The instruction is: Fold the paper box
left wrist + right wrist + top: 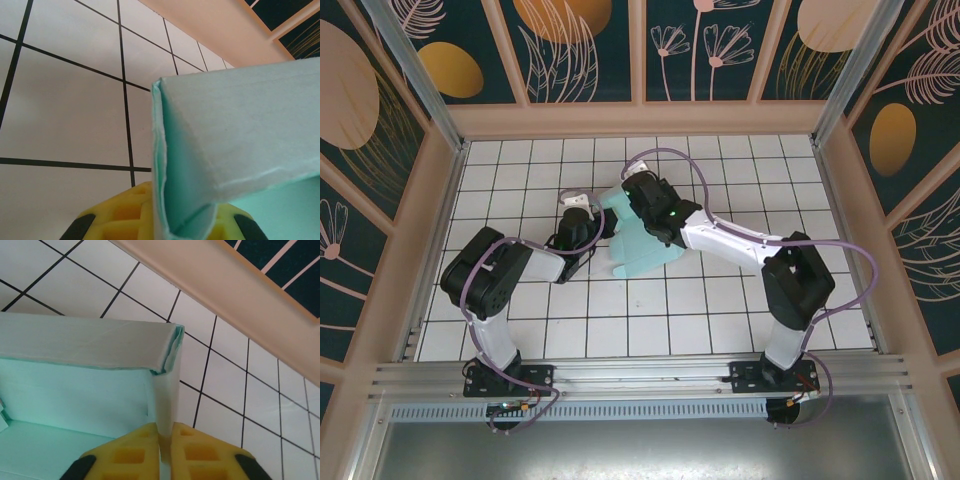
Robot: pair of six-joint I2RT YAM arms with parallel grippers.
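The paper box (640,250), pale mint card with rounded flaps spread toward the front, lies partly folded in the middle of the white tiled table, between both arms. My left gripper (592,222) is at its left end. In the left wrist view the left gripper (172,220) is shut on an upright wall of the paper box (240,125), card pinched between the yellow fingers (125,215). My right gripper (628,195) is at the far end. In the right wrist view the right gripper (166,432) is slightly open around the side wall of the paper box (75,385), beside a raised corner.
A pale wooden wall (640,120) bounds the table at the back, with side walls left and right. An aluminium rail (640,375) carrying both arm bases runs along the near edge. Bare tiles (650,325) lie in front of the box.
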